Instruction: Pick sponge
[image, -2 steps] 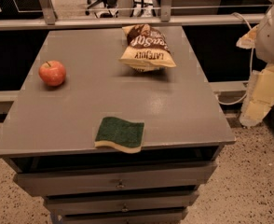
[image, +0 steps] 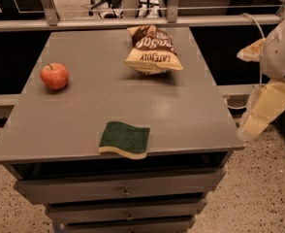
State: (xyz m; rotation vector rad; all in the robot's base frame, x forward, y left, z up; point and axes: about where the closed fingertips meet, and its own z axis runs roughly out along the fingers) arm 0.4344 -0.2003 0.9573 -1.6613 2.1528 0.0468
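The sponge [image: 124, 139] lies flat at the table's front edge, dark green top over a pale yellow layer, its front rim slightly over the edge. My gripper [image: 264, 107], cream-coloured on a white arm, hangs off the table's right side, well above the height of the tabletop and well to the right of the sponge. It holds nothing that I can see.
A red apple [image: 54, 75] sits at the left of the grey table [image: 181, 115]. A brown-and-cream chip bag [image: 152, 50] lies at the back middle. Drawers [image: 125, 191] are below the tabletop. A rail [image: 133, 22] runs behind the table.
The gripper and arm have shifted a little left and down, closer to the table's right edge. The sponge, apple and bag have not moved.
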